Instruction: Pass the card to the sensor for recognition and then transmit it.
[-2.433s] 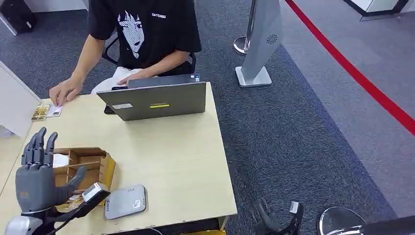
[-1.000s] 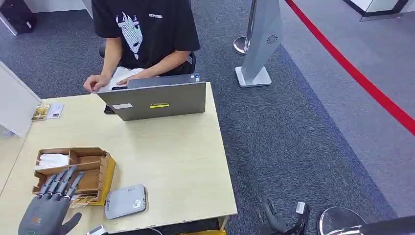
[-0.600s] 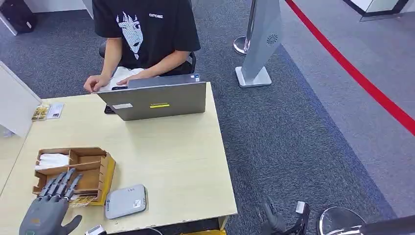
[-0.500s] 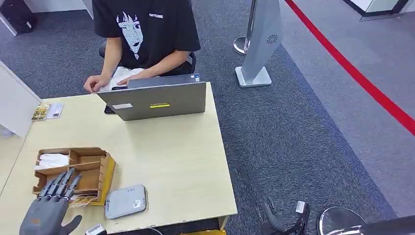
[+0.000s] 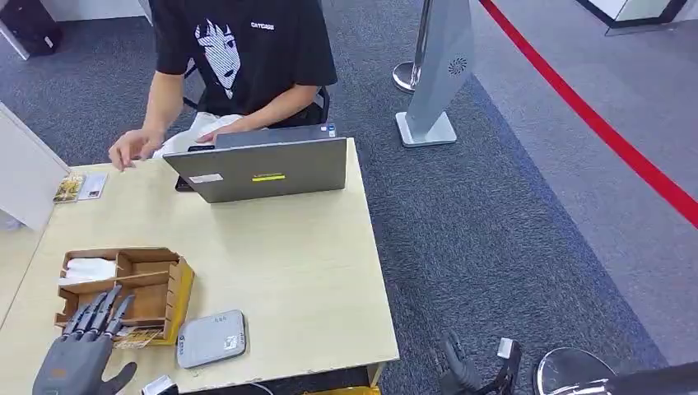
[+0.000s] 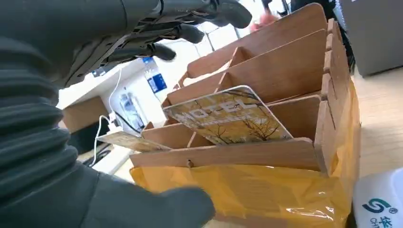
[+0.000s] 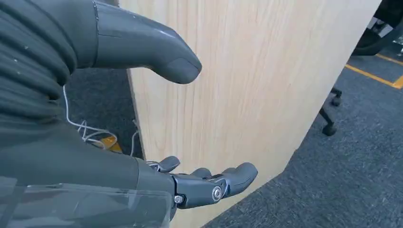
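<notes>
My left hand [image 5: 82, 350] hovers at the near left corner of the desk [image 5: 288, 263], fingers spread and holding nothing, its fingertips [image 5: 103, 306] over the near edge of the wooden organiser [image 5: 123, 284]. The card [image 6: 228, 121] I want lies tilted across the near compartment, one corner lifted above the divider; I see it best from my left wrist. I judge the step is to pick it up. To do that well, I should lower thumb and fingers onto the raised corner and pinch, not press it flat. The sensor [image 5: 211, 338] sits just beside the organiser, at the near edge. My right hand [image 7: 190, 142] hangs open beside the desk.
</notes>
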Robot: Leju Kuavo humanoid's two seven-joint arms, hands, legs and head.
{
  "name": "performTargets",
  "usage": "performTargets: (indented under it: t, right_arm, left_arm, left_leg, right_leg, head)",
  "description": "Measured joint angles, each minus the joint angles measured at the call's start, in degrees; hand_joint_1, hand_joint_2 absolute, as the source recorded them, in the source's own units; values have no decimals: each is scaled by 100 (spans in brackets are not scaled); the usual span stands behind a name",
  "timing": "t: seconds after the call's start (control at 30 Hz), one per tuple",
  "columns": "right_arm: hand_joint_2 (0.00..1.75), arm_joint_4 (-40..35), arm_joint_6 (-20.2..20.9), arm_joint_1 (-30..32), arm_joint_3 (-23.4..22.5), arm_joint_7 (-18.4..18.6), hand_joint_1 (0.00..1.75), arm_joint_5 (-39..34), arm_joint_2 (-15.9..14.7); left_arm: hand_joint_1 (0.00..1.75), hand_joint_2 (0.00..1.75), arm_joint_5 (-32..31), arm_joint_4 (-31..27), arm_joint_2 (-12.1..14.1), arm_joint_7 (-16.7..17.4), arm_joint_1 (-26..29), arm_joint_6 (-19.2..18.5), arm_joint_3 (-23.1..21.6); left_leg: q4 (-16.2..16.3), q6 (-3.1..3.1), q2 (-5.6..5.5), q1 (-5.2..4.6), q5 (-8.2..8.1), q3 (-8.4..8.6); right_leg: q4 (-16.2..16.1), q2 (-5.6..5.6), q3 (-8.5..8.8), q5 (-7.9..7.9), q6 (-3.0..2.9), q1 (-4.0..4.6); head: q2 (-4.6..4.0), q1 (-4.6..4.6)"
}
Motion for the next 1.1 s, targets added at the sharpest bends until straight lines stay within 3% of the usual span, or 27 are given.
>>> performTargets:
  t: [0.37,0.73,1.1]
  right_arm:
    - [175,-15,0,15,-2,24,0,-13,2]
    - [175,-85,-20,63,-4,42,0,-31,15]
    - [175,-109,18,84,-4,26,0,-24,31]
  left_arm:
    - [175,175,114,111,-173,-83,3,24,136]
    - [175,175,-184,46,-383,-203,-46,704,431]
    - [175,175,-324,-175,-365,-459,-767,734,1023]
  left_leg:
    - [0,0,0,0,0,0]
    - [0,0,0,0,0,1]
    - [1,-2,-2,2,5,3]
  right_leg:
    - [0,0,0,0,0,0]
    - [0,-1,0,0,0,0]
    - [1,-2,2,3,-2,2]
  head:
    - [0,-2]
    - [0,-2]
    - [0,0]
